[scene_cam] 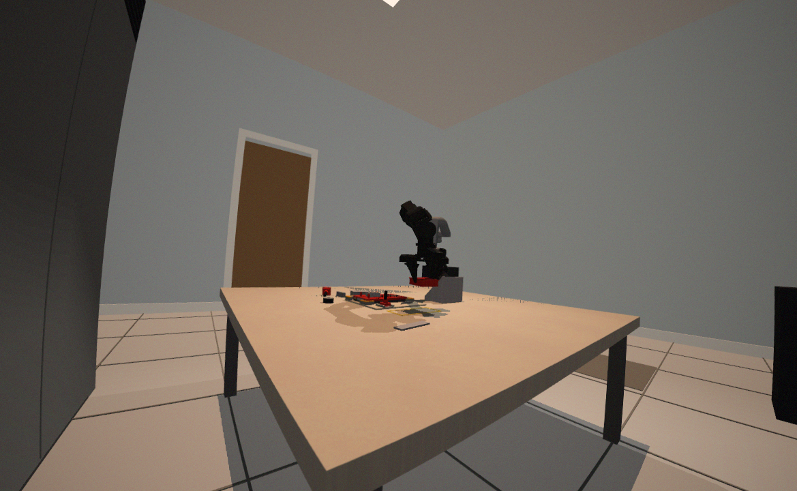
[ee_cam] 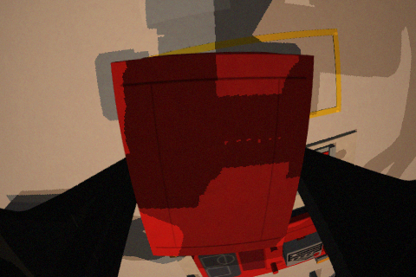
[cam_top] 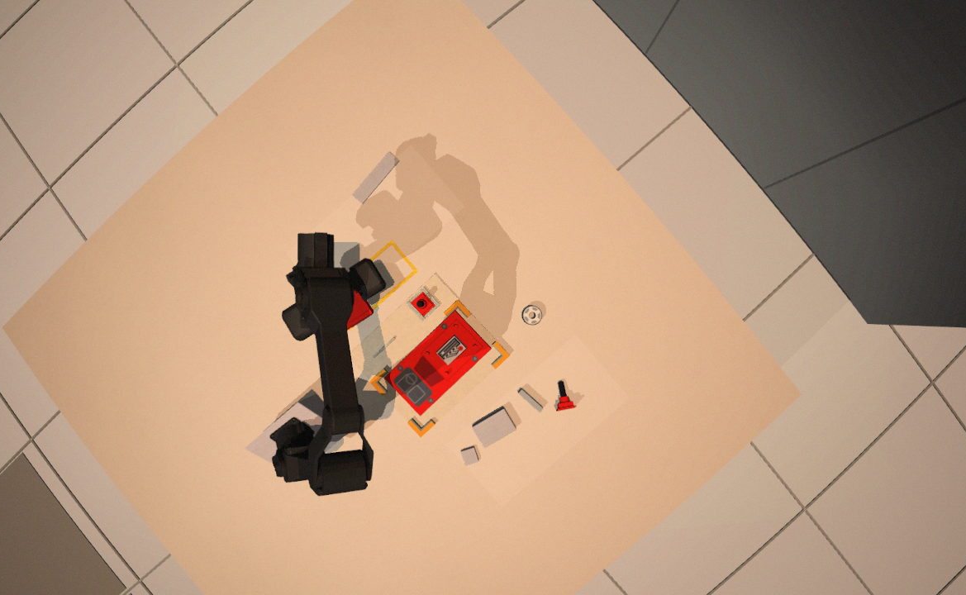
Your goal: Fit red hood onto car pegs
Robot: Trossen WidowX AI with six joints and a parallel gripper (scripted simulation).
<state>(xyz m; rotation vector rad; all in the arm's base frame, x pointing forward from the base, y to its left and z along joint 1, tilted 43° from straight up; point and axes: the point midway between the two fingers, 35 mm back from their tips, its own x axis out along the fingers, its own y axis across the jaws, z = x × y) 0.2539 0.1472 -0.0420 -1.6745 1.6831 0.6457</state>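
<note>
Above the surface (cam_top: 589, 473) (scene_cam: 450, 378) (ee_cam: 52, 52), the red hood (cam_top: 359, 309) (scene_cam: 423, 281) (ee_cam: 208, 138) was gripped across its width by the pincer (cam_top: 332, 299) (ee_cam: 215, 161), well beside the chassis (cam_top: 463, 332) (scene_cam: 382, 298) (ee_cam: 260, 261).

Top view: arm (cam_top: 335, 347) (scene_cam: 423, 230) covers most of hood (cam_top: 359, 311) (scene_cam: 423, 281) (ee_cam: 212, 151); only a red corner shows. Wrist: hood hides its own underside, corner holes unreadable. Chassis (cam_top: 463, 334) (ee_cam: 260, 264) cut off by bottom edge there, partly behind hood. Both fingers run out of frame. Exterior: pegs too small to make out.
</note>
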